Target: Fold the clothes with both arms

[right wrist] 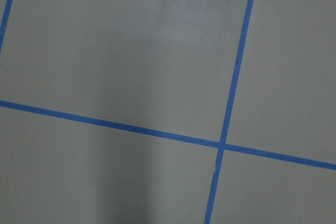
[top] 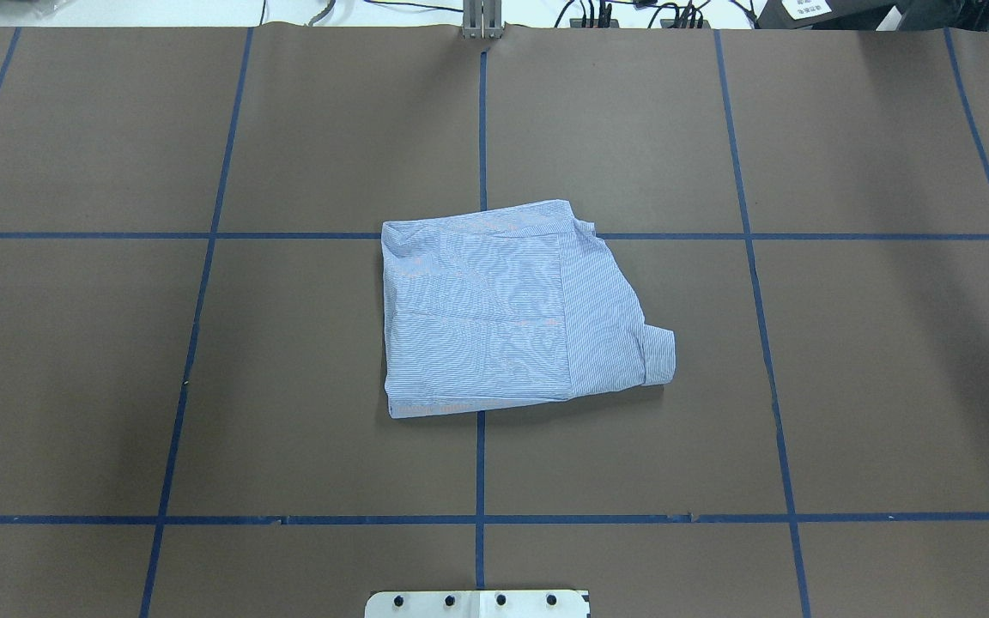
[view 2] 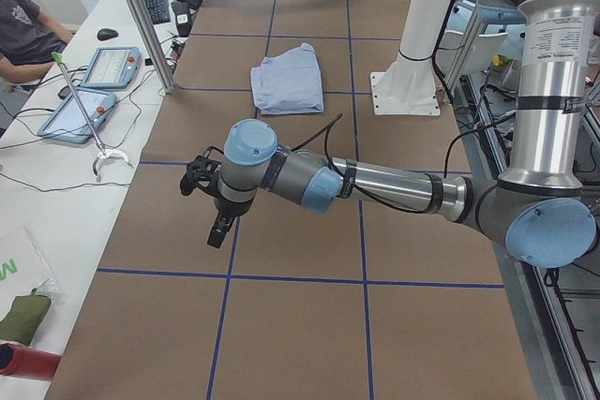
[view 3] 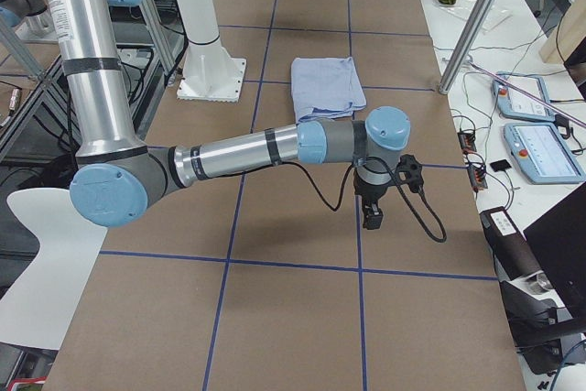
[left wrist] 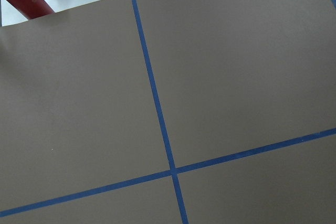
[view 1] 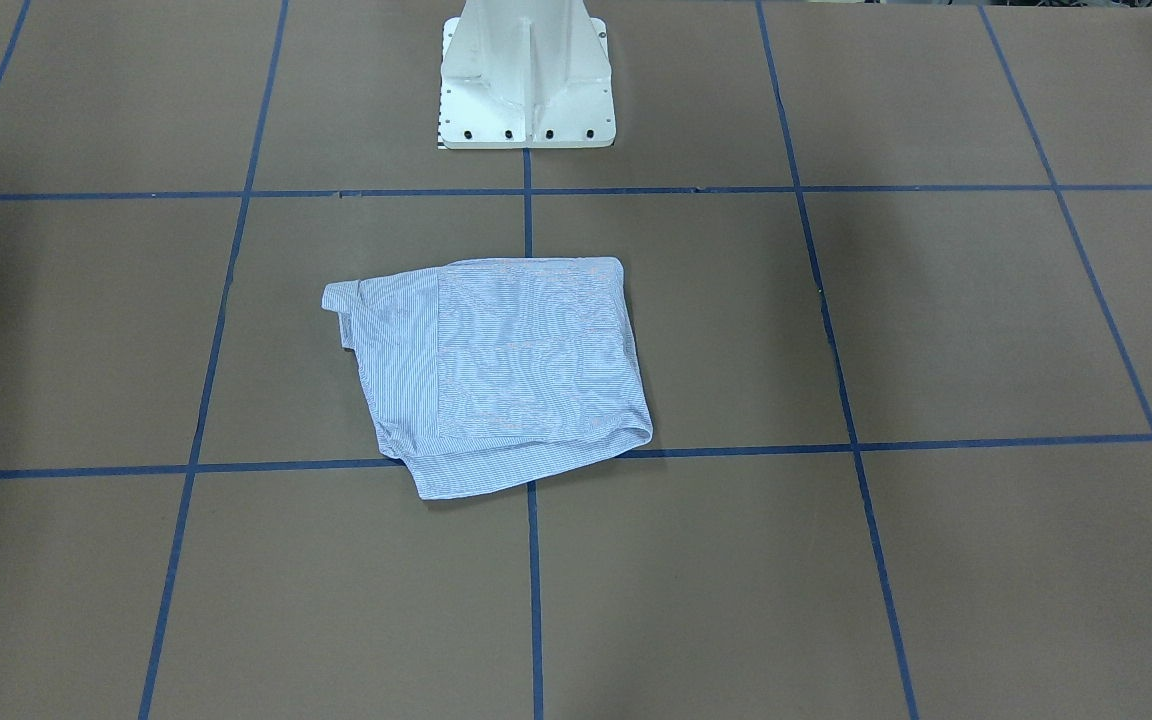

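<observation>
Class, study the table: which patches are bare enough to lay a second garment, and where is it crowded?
Bare: the taped squares either side of the shirt, and the strip between it and the white pedestal base. Crowded: the centre, where the shirt lies, and the table ends, where the left gripper and right gripper hang.

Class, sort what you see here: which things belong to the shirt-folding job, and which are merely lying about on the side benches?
Belongs to the job:
- folded striped shirt
- left arm
- right arm

Just lying about:
- tablet
- keyboard
- red cylinder
</observation>
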### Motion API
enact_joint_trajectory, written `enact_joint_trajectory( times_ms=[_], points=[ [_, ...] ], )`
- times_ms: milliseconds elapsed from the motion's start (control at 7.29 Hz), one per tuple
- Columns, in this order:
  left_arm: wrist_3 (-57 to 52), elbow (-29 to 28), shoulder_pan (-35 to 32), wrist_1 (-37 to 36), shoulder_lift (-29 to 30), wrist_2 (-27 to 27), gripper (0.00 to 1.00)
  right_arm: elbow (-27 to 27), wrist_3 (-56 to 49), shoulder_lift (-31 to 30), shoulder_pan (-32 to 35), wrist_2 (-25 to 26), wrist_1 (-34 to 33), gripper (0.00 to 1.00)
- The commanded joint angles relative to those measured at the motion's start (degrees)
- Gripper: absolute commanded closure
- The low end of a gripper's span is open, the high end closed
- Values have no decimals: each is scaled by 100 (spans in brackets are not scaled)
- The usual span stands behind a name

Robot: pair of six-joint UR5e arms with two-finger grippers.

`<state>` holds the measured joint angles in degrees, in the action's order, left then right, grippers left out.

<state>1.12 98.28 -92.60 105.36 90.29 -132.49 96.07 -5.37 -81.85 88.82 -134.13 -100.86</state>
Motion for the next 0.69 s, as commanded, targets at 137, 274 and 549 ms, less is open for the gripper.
enact_joint_trajectory(
  times_ms=[137, 274, 549],
  points=[
    [-7, -169, -12, 28, -186, 48, 1, 158, 18, -595, 83, 246, 5, 0],
    [-24, -169, -4, 20, -309, 179, 1, 158, 71, -638, 83, 212, -12, 0],
    [-25, -212, 40, -42, -494, 338, 1, 122, 80, -893, 83, 195, -4, 0]
  ],
)
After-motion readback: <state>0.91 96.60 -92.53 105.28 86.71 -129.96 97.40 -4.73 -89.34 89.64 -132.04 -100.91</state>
